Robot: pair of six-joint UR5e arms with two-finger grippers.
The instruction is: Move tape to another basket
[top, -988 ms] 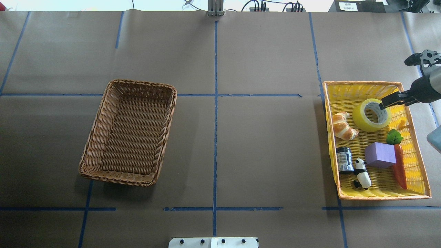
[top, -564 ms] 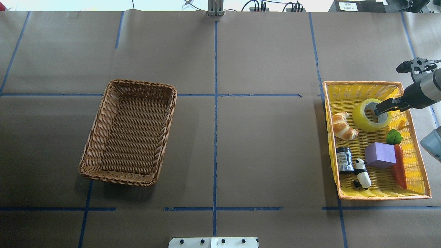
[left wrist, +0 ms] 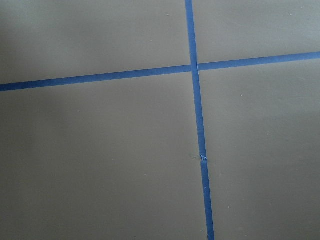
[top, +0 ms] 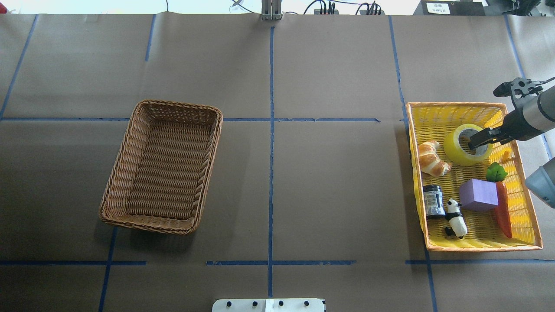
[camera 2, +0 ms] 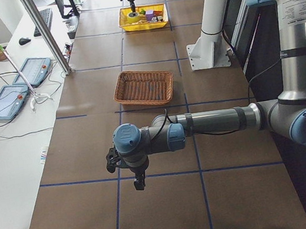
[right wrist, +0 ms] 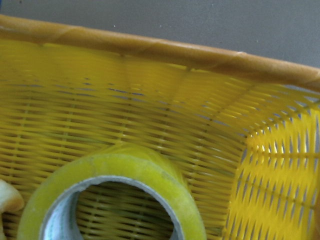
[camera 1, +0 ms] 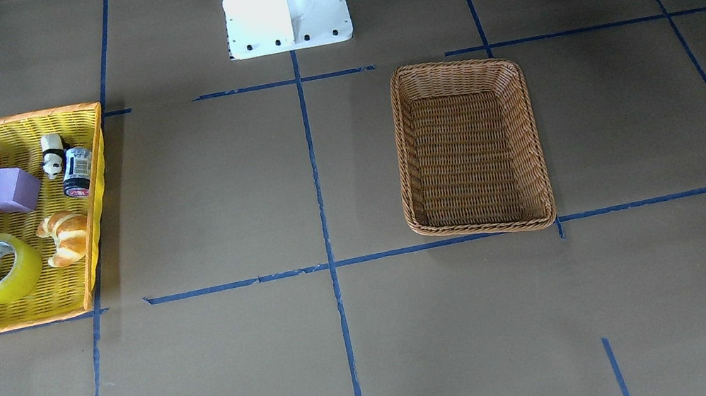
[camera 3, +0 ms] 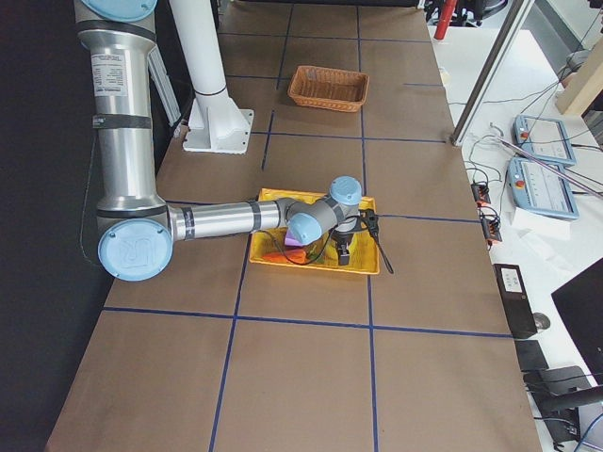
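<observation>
Clock read off the overhead view, 12 pointing away from the robot.

The left pincer (camera 2: 139,180) is showing up only in the left-end side view. It is hanging over bare counter (top: 329,195), well apart from both baskets. It is too small there, so I cannot tell whether it is apart or together. Its wrist camera is taking in nothing but counter and two crossing blue lines (left wrist: 195,66).

The right pincer (top: 475,142) is reaching in from 3 o'clock, with its tips over the tape (top: 454,151). The overhead view is merging it into one dark shape. The front-facing view is showing two prongs standing apart at the roll's ring, but I cannot tell whether they are touching it. The right wrist camera is catching no prongs, only the roll's top edge, its grey core and yellow weave through the hole.

The tape is lying flat, hole up, in the 12 o'clock half of the yellow basket (top: 477,248), which is sitting at the counter's 3 o'clock. Sharing that basket:
- A croissant (top: 431,158) is lying just beside the tape at 9 o'clock.
- A purple block (top: 478,195) is sitting toward 6 o'clock.
- A carrot (top: 504,212) is lying along the 3 o'clock wall, with its green top toward 12.
- A dark jar (top: 432,200) and a toy panda (top: 456,219) are lying along the 9 o'clock wall.

The brown basket (top: 117,173) is sitting at the counter's 9 o'clock, with its woven floor showing in full.
</observation>
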